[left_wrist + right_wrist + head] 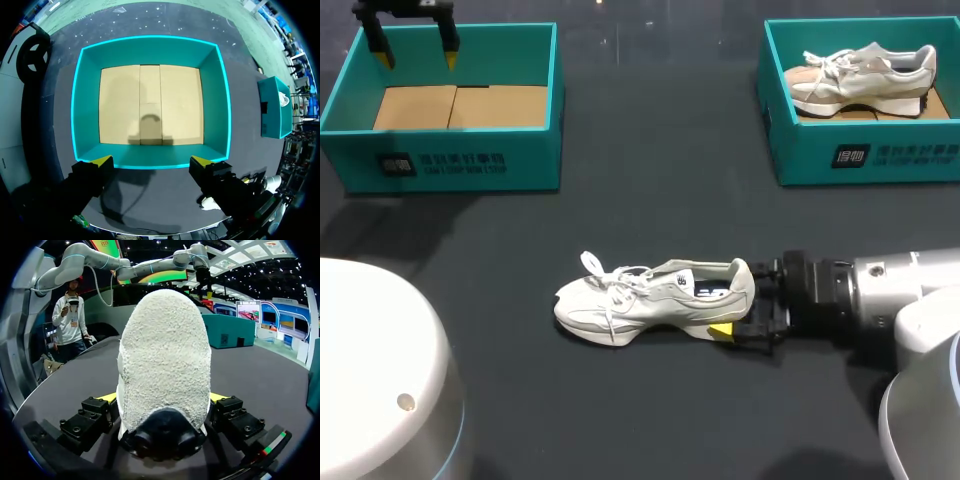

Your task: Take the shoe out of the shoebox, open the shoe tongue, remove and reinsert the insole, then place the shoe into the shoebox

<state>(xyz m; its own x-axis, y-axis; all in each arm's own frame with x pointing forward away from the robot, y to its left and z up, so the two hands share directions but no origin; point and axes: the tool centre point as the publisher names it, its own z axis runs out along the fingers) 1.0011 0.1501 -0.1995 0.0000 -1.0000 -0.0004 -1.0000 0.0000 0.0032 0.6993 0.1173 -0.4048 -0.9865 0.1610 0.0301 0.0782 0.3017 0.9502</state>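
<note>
A white sneaker [650, 300] lies on its sole in the middle of the dark table, toe toward the left. My right gripper [745, 300] is open at its heel, one yellow-tipped finger on each side. From the right wrist, the fuzzy heel [165, 355] fills the space between the fingers of the right gripper [162, 397]. My left gripper [417, 58] hangs open above the empty teal shoebox [440, 165] at the back left. Seen from the left wrist, that shoebox [150, 50] shows its bare cardboard floor ahead of the left gripper [151, 162].
A second teal shoebox [860, 150] at the back right holds another white sneaker [860, 75]. That box [274, 107] also shows off to the side in the left wrist view. The left shoebox [227, 330] stands far ahead of the right gripper.
</note>
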